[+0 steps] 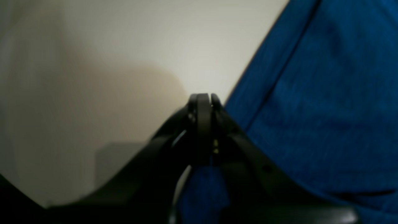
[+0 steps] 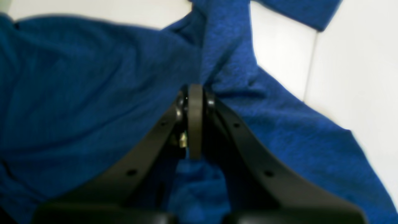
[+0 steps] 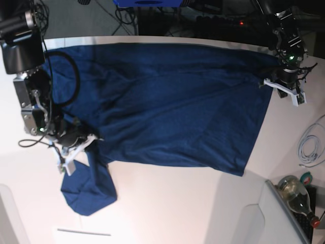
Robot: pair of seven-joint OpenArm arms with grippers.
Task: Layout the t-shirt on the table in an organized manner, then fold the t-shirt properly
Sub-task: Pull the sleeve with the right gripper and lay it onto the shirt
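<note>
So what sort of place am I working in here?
Probably a robotics lab bench: a white smooth table carrying a dark navy-blue cloth t-shirt, tangled black cables behind it, and a coiled white cable beside a glass bottle.

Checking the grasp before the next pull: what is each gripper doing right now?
Left gripper: shut on the t-shirt.
Right gripper: shut on the t-shirt.

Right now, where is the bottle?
In the base view, the bottle lies at the bottom right corner, off the table, below the coiled white cable.
</note>
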